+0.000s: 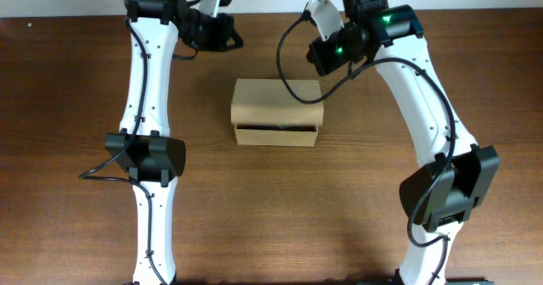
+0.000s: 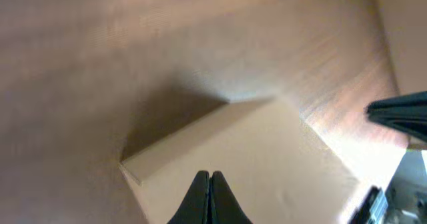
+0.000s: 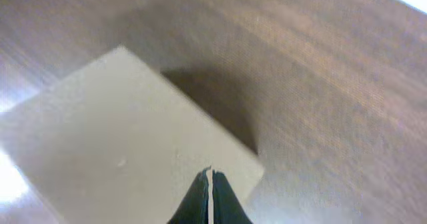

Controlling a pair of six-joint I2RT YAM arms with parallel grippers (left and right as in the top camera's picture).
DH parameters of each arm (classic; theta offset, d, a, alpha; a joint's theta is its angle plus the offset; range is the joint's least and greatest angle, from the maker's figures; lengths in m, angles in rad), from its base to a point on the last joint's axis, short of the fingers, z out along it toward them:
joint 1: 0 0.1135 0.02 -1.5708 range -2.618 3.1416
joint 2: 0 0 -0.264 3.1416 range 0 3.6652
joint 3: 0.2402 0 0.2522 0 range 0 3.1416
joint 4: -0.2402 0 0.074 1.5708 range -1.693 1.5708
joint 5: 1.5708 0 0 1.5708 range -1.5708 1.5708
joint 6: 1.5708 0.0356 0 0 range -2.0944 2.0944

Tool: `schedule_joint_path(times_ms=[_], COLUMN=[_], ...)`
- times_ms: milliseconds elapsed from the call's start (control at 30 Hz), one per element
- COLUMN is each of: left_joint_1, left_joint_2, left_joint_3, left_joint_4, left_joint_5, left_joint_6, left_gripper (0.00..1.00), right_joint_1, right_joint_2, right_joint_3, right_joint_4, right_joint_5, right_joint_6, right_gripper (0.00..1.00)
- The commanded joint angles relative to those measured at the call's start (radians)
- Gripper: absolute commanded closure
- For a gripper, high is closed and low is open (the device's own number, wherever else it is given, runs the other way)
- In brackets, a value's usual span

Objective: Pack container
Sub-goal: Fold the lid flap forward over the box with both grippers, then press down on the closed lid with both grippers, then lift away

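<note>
the container (image 1: pixel 277 107) lies flat at the centre of the surface (image 1: pixel 339 217), lid slightly open, between both arms. left end effector (image 2: pixel 210 179): fingers pressed together, gripping nothing, near the container's far left corner. right end effector (image 3: pixel 207 177): closed, empty, near the far right corner.

Left gripper (image 2: pixel 209 179) closed, right gripper (image 3: pixel 207 176) closed, both angled downward.

White tubular arm links (image 1: pixel 146 73), black joint housings (image 1: pixel 151 156), green status lights (image 1: pixel 388 18), thin black looping cable (image 1: pixel 281 56), black tapered pincer fingers (image 2: pixel 198 201).
</note>
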Motion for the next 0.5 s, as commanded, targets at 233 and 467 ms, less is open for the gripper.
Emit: schedule_joint_path(times_ms=[233, 467], left_joint_1=[-0.034, -0.072], left_joint_2=[-0.119, -0.308], left_joint_3=[0.016, 0.007], left_joint_4=[-0.145, -0.145], left_joint_5=[-0.357, -0.443], left_joint_6=[0.051, 0.046], left_gripper=[0.98, 0.98], right_joint_1=[0.107, 0.131], right_joint_2=[-0.144, -0.329], right_joint_3=[0.022, 0.021], right_joint_4=[-0.124, -0.152], right_joint_5=[0.292, 0.400], right_joint_6=[-0.059, -0.059], right_gripper=[0.96, 0.96])
